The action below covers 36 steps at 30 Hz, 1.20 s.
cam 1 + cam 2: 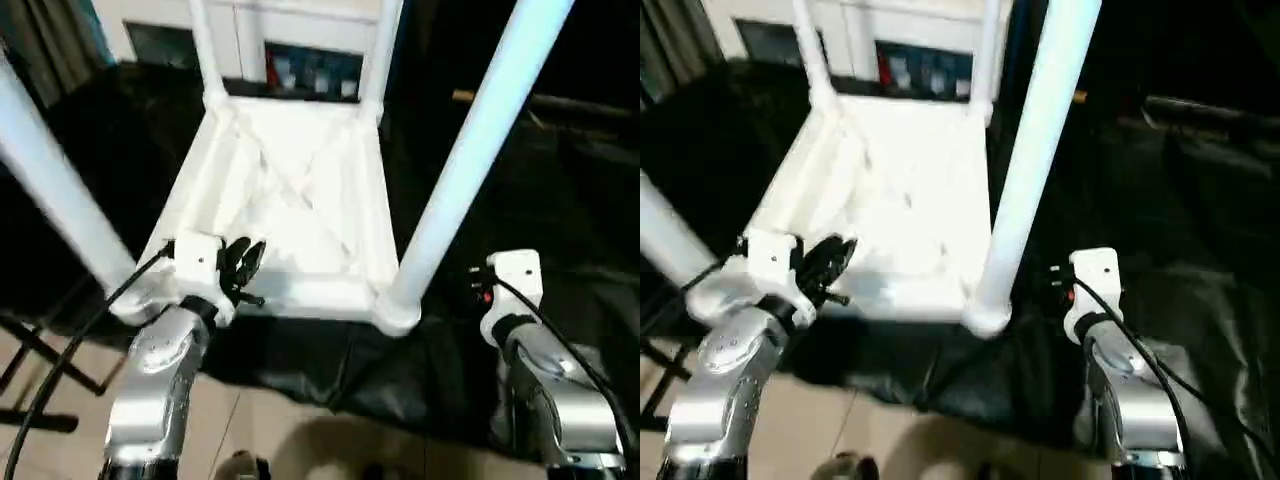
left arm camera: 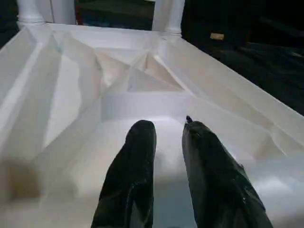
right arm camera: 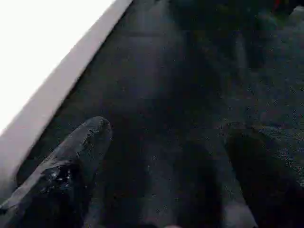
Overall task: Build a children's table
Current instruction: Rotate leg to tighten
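1. The white plastic rectangular tabletop (image 1: pixel 290 190) lies ribbed underside up on the black-covered surface (image 1: pixel 560 200), with four long white cylindrical legs (image 1: pixel 470 160) standing in its corner sockets.
2. The left end effector (image 2: pixel 164 137), fingers slightly parted and pinching nothing, hovers over the near rim.
3. The right end effector (image 3: pixel 161 142) is spread wide above black cloth beside the tabletop.
4. Assembly looks nearly finished (probably seating legs); next comes pressing or flipping.
5. The near corner sits close to the surface's edge; open room lies rightward.
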Motion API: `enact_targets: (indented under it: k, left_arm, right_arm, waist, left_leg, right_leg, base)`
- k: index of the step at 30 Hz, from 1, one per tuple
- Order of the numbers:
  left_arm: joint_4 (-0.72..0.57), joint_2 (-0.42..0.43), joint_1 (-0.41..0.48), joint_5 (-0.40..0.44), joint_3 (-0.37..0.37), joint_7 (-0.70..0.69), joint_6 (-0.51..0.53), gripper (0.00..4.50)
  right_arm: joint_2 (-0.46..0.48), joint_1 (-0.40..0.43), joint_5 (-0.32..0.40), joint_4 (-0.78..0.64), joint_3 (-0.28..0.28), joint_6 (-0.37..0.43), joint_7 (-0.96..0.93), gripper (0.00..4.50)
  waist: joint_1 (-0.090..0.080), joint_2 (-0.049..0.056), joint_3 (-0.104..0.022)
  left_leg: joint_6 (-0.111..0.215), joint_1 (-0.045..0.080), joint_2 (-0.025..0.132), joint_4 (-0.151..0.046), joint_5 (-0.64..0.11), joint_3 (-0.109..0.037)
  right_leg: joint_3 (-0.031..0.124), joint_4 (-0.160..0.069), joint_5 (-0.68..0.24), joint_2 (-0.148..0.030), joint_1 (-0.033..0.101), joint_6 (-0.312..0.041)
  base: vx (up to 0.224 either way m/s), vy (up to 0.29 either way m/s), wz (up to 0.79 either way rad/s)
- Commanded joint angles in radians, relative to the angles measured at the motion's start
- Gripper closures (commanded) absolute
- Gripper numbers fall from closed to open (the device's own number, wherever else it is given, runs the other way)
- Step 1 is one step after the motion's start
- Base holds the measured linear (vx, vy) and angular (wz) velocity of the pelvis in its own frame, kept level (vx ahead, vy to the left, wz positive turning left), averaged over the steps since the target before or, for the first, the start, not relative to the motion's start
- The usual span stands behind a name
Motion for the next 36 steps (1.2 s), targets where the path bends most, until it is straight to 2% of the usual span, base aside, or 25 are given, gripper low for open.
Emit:
enact_targets:
  k: [1,2,3,4,5,6,7,8,9,10,11,12,13,14,15,18,20,22,24,25,27,30,31,33,36]
  left_arm:
    - [-0.041,0.008,0.011,-0.027,0.009,-0.003,0.0,3.36]
    - [-0.056,0.007,0.034,-0.037,0.023,-0.003,-0.024,3.36]
    - [-0.062,0.007,0.046,-0.039,0.029,-0.001,-0.04,3.19]
    - [-0.082,0.004,0.074,-0.043,0.049,0.01,-0.063,3.19]
    - [-0.082,0.004,0.074,-0.043,0.049,0.01,-0.063,3.19]
    - [-0.13,-0.005,0.141,-0.032,0.089,0.044,-0.117,3.05]
    - [-0.154,-0.013,0.173,-0.029,0.105,0.06,-0.127,2.91]
    - [-0.154,-0.013,0.173,-0.029,0.105,0.06,-0.127,2.84]
    - [-0.178,-0.017,0.202,-0.025,0.117,0.08,-0.138,2.78]
    - [-0.197,-0.024,0.222,-0.023,0.122,0.092,-0.142,2.75]
    - [-0.233,-0.036,0.262,-0.023,0.128,0.114,-0.15,2.5]
    - [-0.233,-0.036,0.262,-0.023,0.128,0.114,-0.15,2.5]
    - [-0.25,-0.046,0.282,-0.03,0.13,0.122,-0.158,2.4]
    - [-0.253,-0.05,0.286,-0.026,0.131,0.128,-0.167,2.35]
    - [-0.256,-0.06,0.287,-0.012,0.139,0.151,-0.198,2.28]
    - [-0.253,-0.07,0.282,0.004,0.147,0.18,-0.237,1.95]
    - [-0.233,-0.055,0.268,-0.011,0.16,0.176,-0.226,1.88]
    - [-0.205,-0.023,0.246,-0.029,0.171,0.158,-0.201,1.7]
    - [-0.193,-0.013,0.236,-0.035,0.175,0.156,-0.195,1.59]
    - [-0.179,0.0,0.228,-0.036,0.174,0.151,-0.183,1.46]
    - [-0.147,0.019,0.205,-0.041,0.179,0.148,-0.177,1.38]
    - [-0.118,0.035,0.184,-0.045,0.183,0.143,-0.176,1.16]
    - [-0.097,0.051,0.173,-0.049,0.179,0.126,-0.17,1.1]
    - [-0.081,0.065,0.164,-0.045,0.176,0.117,-0.17,0.83]
    - [-0.029,0.093,0.129,-0.043,0.179,0.114,-0.158,0.7]
  right_arm:
    - [-0.006,0.006,0.001,-0.023,-0.014,0.011,-0.006,0.27]
    - [-0.011,0.009,0.002,-0.023,-0.018,0.005,-0.006,0.27]
    - [-0.013,0.011,0.004,-0.023,-0.021,0.001,-0.005,0.13]
    - [-0.023,0.018,0.004,-0.024,-0.028,-0.016,0.0,0.13]
    - [-0.023,0.018,0.004,-0.024,-0.028,-0.016,0.0,0.13]
    - [-0.043,0.037,0.031,-0.03,-0.067,-0.053,0.025,0.04]
    - [-0.06,0.048,0.04,-0.033,-0.08,-0.063,0.044,0.0]
    - [-0.06,0.048,0.04,-0.033,-0.08,-0.063,0.044,0.0]
    - [-0.077,0.058,0.049,-0.035,-0.091,-0.067,0.063,0.0]
    - [-0.093,0.068,0.055,-0.037,-0.1,-0.071,0.082,0.0]
    - [-0.124,0.089,0.07,-0.04,-0.121,-0.077,0.118,0.0]
    - [-0.124,0.089,0.07,-0.04,-0.121,-0.077,0.118,0.0]
    - [-0.141,0.102,0.083,-0.042,-0.136,-0.079,0.141,0.0]
    - [-0.151,0.107,0.091,-0.043,-0.143,-0.082,0.157,0.0]
    - [-0.184,0.13,0.12,-0.047,-0.158,-0.093,0.221,0.0]
    - [-0.221,0.159,0.154,-0.051,-0.168,-0.112,0.295,0.0]
    - [-0.29,0.228,0.197,-0.09,-0.145,-0.125,0.443,0.0]
    - [-0.359,0.3,0.288,-0.147,-0.136,-0.097,0.62,0.0]
    - [-0.37,0.31,0.321,-0.168,-0.134,-0.074,0.656,0.0]
    - [-0.377,0.315,0.355,-0.189,-0.131,-0.052,0.684,0.0]
    - [-0.382,0.306,0.413,-0.234,-0.113,-0.012,0.72,0.0]
    - [-0.379,0.269,0.409,-0.236,-0.075,-0.01,0.717,0.0]
    - [-0.359,0.238,0.409,-0.228,-0.049,-0.009,0.703,0.0]
    - [-0.345,0.222,0.411,-0.225,-0.035,-0.008,0.696,0.0]
    - [-0.319,0.199,0.41,-0.23,-0.002,0.01,0.696,0.0]
  waist:
    - [0.035,0.022,-0.013]
    - [0.092,0.024,-0.022]
    - [0.095,0.017,-0.037]
    - [0.047,-0.072,-0.052]
    - [0.062,-0.049,-0.013]
    - [0.075,-0.06,-0.022]
    - [0.085,-0.054,-0.004]
    - [0.083,-0.019,-0.032]
    - [0.07,-0.021,-0.019]
    - [0.058,0.001,-0.04]
    - [0.044,-0.009,-0.037]
    - [0.044,-0.01,-0.032]
    - [0.046,-0.013,-0.029]
    - [0.047,-0.015,-0.028]
    - [0.045,-0.025,-0.031]
    - [0.039,-0.032,-0.031]
    - [0.035,-0.033,-0.041]
    - [0.039,-0.034,-0.044]
    - [0.036,-0.032,-0.047]
    - [0.029,-0.032,-0.046]
    - [0.025,-0.028,-0.044]
    - [0.023,-0.027,-0.041]
    - [0.023,-0.033,-0.041]
    - [0.025,-0.027,-0.041]
    - [0.029,-0.029,-0.043]
  left_leg:
    - [-0.118,-0.069,0.056,-0.225,-0.97,-0.006]
    - [-0.118,-0.054,0.032,-0.245,-0.981,0.07]
    - [-0.117,-0.043,0.044,-0.229,-0.872,0.071]
    - [-0.135,0.071,0.02,-0.01,-0.504,0.018]
    - [-0.089,0.107,-0.013,0.146,-0.259,-0.046]
    - [-0.011,-0.016,-0.077,0.122,-0.07,-0.089]
    - [-0.045,0.02,-0.035,0.029,-0.091,-0.085]
    - [-0.063,0.102,-0.008,-0.03,-0.207,-0.075]
    - [-0.057,0.105,0.012,-0.067,-0.323,-0.081]
    - [-0.071,0.123,0.053,-0.102,-0.393,-0.094]
    - [-0.062,0.099,0.053,-0.122,-0.38,-0.087]
    - [-0.057,0.089,0.05,-0.127,-0.38,-0.084]
    - [-0.06,0.091,0.04,-0.126,-0.398,-0.071]
    - [-0.065,0.096,0.037,-0.126,-0.415,-0.067]
    - [-0.059,0.092,0.028,-0.126,-0.39,-0.06]
    - [-0.036,0.085,0.028,-0.127,-0.343,-0.053]
    - [-0.019,0.078,0.028,-0.122,-0.281,-0.055]
    - [0.03,0.079,0.029,-0.11,-0.224,-0.053]
    - [0.066,0.07,0.025,-0.106,-0.171,-0.055]
    - [0.075,0.071,0.024,-0.107,-0.182,-0.056]
    - [0.076,0.076,0.026,-0.109,-0.213,-0.056]
    - [0.04,0.081,0.028,-0.113,-0.251,-0.054]
    - [0.035,0.082,0.028,-0.114,-0.253,-0.052]
    - [0.021,0.084,0.028,-0.115,-0.257,-0.052]
    - [0.008,0.087,0.029,-0.116,-0.259,-0.051]
  right_leg:
    - [-0.047,0.203,-0.431,0.028,0.145,-0.034]
    - [-0.035,0.227,-0.375,0.046,0.141,-0.058]
    - [0.035,0.231,-0.463,0.024,0.16,-0.043]
    - [0.12,0.01,-0.949,-0.145,0.055,0.017]
    - [0.159,-0.119,-1.158,-0.232,-0.031,-0.031]
    - [0.177,-0.07,-1.049,-0.147,0.117,-0.024]
    - [0.13,-0.051,-0.877,-0.121,0.109,-0.047]
    - [0.1,-0.025,-0.615,-0.07,0.097,-0.122]
    - [0.094,-0.008,-0.551,-0.034,0.079,-0.136]
    - [0.098,0.012,-0.345,-0.034,0.094,-0.163]
    - [0.093,0.01,-0.237,-0.04,0.12,-0.172]
    - [0.094,0.006,-0.221,-0.045,0.126,-0.167]
    - [0.102,-0.012,-0.248,-0.051,0.12,-0.157]
    - [0.107,-0.02,-0.282,-0.057,0.116,-0.155]
    - [0.111,-0.027,-0.314,-0.059,0.123,-0.142]
    - [0.114,-0.035,-0.313,-0.063,0.123,-0.115]
    - [0.111,-0.025,-0.227,-0.06,0.132,-0.115]
    - [0.114,-0.019,-0.087,-0.061,0.131,-0.118]
    - [0.108,-0.011,-0.013,-0.06,0.133,-0.132]
    - [0.106,-0.011,-0.017,-0.059,0.133,-0.145]
    - [0.107,-0.016,-0.069,-0.061,0.129,-0.161]
    - [0.107,-0.023,-0.167,-0.061,0.124,-0.176]
    - [0.108,-0.024,-0.18,-0.062,0.124,-0.177]
    - [0.11,-0.025,-0.209,-0.063,0.12,-0.176]
    - [0.11,-0.024,-0.204,-0.061,0.117,-0.17]
  base:
    - [-0.214,0.045,-0.21]
    - [-0.197,0.035,0.0]
    - [-0.069,0.015,0.08]
    - [-0.06,-0.074,0.05]
    - [-0.053,-0.092,0.0]
    - [-0.026,-0.066,-0.02]
    - [0.0,0.0,0.0]
    - [-0.035,0.038,0.23]
    - [-0.131,0.018,0.41]
    - [-0.131,0.018,0.41]
    - [-0.078,0.047,0.1]
    - [0.0,0.0,0.0]
    - [-0.011,0.086,-0.05]
    - [-0.004,0.071,0.0]
    - [-0.001,0.096,-0.02]
    - [0.0,0.017,-0.01]
    - [0.0,0.0,0.0]
    - [0.0,0.0,0.0]
    - [0.0,0.0,0.0]
    - [0.0,0.0,0.0]
    - [0.0,0.0,0.0]
    - [0.0,0.0,0.0]
    - [0.0,0.0,0.0]
    - [0.0,0.0,0.0]
    - [0.0,0.0,0.0]
